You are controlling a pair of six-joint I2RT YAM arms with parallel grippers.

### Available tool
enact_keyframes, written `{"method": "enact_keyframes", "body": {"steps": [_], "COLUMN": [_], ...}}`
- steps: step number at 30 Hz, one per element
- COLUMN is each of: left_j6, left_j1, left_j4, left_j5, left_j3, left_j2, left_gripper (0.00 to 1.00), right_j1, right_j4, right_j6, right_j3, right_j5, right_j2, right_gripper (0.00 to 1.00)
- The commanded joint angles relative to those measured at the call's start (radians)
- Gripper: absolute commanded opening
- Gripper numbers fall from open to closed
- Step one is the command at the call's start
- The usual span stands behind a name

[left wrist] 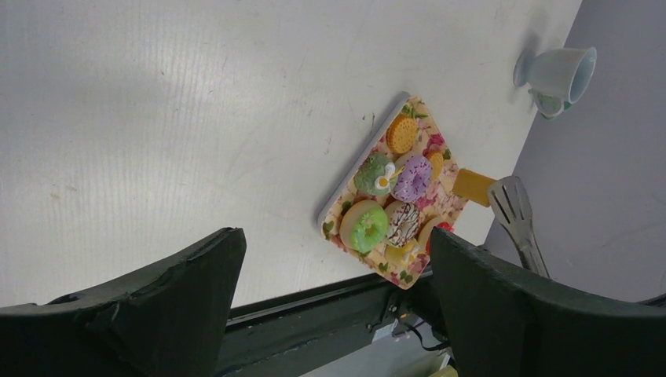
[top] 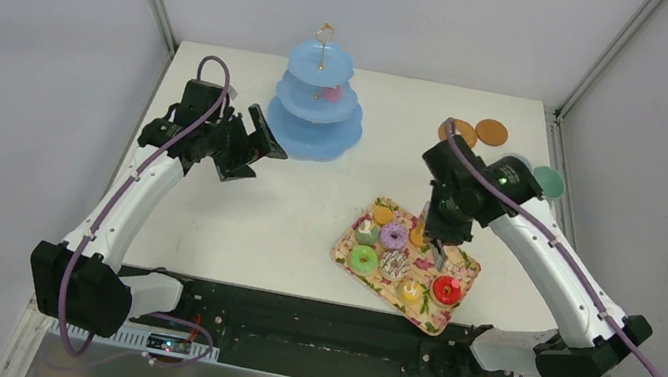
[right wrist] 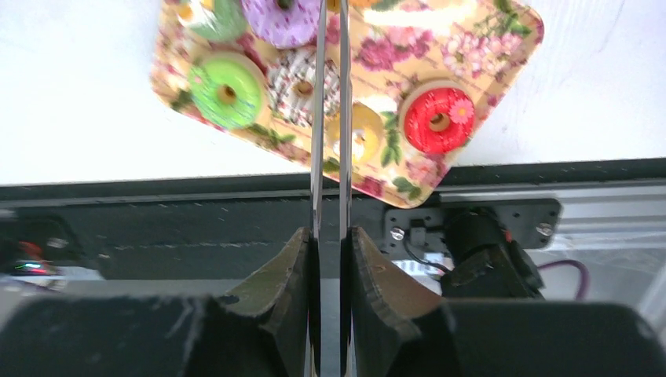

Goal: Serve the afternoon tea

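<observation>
Several toy sweets (top: 396, 264) lay on the flowered tray (top: 463, 263) near the front edge of the tabletop (top: 307, 205), right of its middle: a green donut (top: 362, 259), a purple donut (top: 393, 235) and a red donut (top: 446, 289) among them. One pink sweet (top: 332, 94) sat on the middle tier of the blue tiered stand (top: 311, 134) by the far edge. The right gripper (top: 444, 236) hung over the tray, clamped on a pair of tongs (top: 441, 257) pointing down at it; the left gripper (top: 254, 156) hovered just beside the stand, fingers apart. Two brown coasters (top: 492, 131) lay toward the far right corner. From the left wrist, the left gripper (left wrist: 334, 236) stood wide apart with nothing between its fingers; beyond it the tray (left wrist: 353, 177) carried the green donut (left wrist: 365, 228), the purple donut (left wrist: 411, 179) and an orange biscuit (left wrist: 401, 135), the tongs (left wrist: 514, 208) beside its right side. From the right wrist, the right gripper (right wrist: 330, 236) pinched the tongs (right wrist: 318, 118), whose blades ran close together over the tray (right wrist: 487, 47), between the green donut (right wrist: 226, 90) and the red donut (right wrist: 438, 119); their tips were out of view.
</observation>
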Motion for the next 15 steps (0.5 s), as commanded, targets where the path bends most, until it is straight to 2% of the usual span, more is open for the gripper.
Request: {"method": "enact_keyframes", "body": {"steps": [1,4,8,11,15], "left_j6": [0.014,0.023,0.035,0.043,0.042], "left_j1": [-0.004,-0.004,-0.004,-0.004,-0.004], "left_j4": [-0.018,-0.032,-0.051,-0.07,-0.087], "left_j5": [0.001,-0.001,-0.009,-0.016,-0.026], "left_j3": [0.044,0.059,0.073,0.079,0.077], "left_j2": [0.005,0.008,0.001,-0.011,-0.038], "left_gripper": [0.91,0.91,0.91,0.91,0.91], "right_j1": [-0.177,-0.336,-0.467,-0.528,-0.542], "right_j4": [0.123,0.305,0.597,0.899,1.171], "right_j6": [-0.045,-0.046,0.113,0.287,0.287], "right_j3": [0.086,0.119,0.118,0.1,0.144], "right_j5": [-0.172,-0.463,-0.731,-0.841,-0.841], "right_j2": [-0.059,-0.042,0.024,0.081,0.205], "right_gripper": [0.04,0.04,0.02,0.02,0.02]}}
